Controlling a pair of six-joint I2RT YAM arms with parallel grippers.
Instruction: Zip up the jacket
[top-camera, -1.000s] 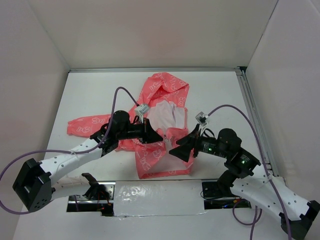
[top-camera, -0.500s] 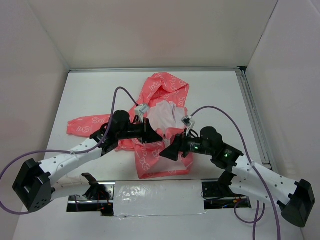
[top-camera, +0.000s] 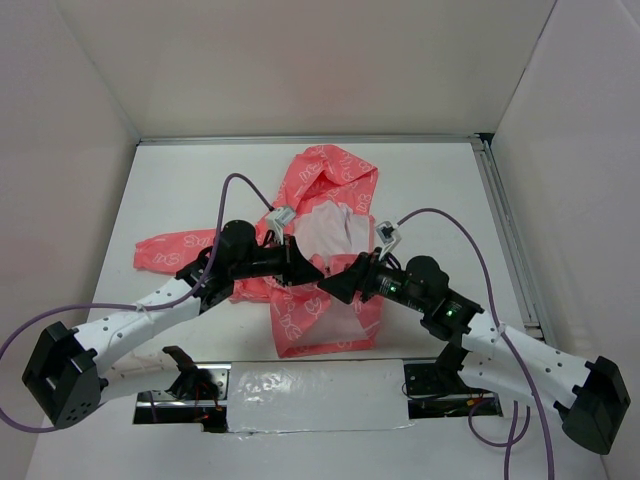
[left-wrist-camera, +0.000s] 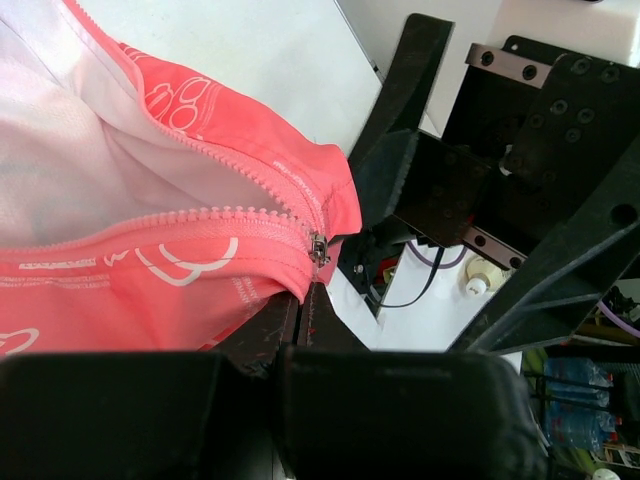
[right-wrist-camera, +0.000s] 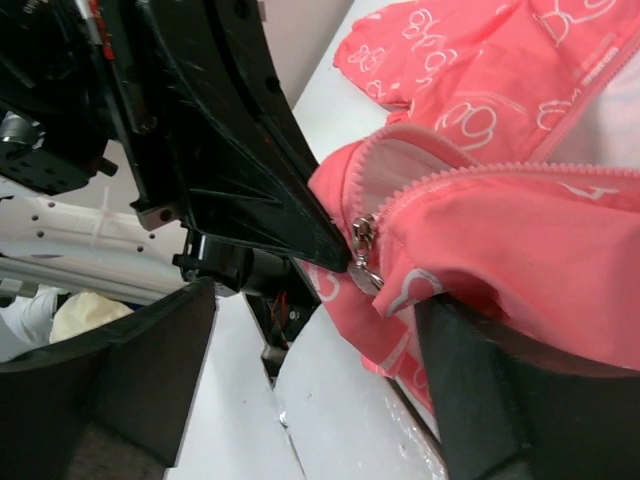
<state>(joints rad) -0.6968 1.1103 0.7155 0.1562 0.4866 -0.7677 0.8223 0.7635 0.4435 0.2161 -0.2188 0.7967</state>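
The coral-pink jacket lies in the middle of the white table, hood to the back, pale lining showing where the front is open. My left gripper is shut on the jacket's hem just below the metal zipper slider. My right gripper is open, right beside the left one. In the right wrist view the slider and its pull hang between my right gripper's spread fingers, nearer the right finger. The left gripper's black finger sits just left of the slider.
White walls enclose the table on three sides. A metal rail runs along the right edge. A taped slot lies at the near edge between the arm bases. One sleeve stretches left. Purple cables arch over both arms.
My right arm has moved left and forward, bringing its open gripper up against the left gripper at the zipper. The left gripper has held its place on the hem.
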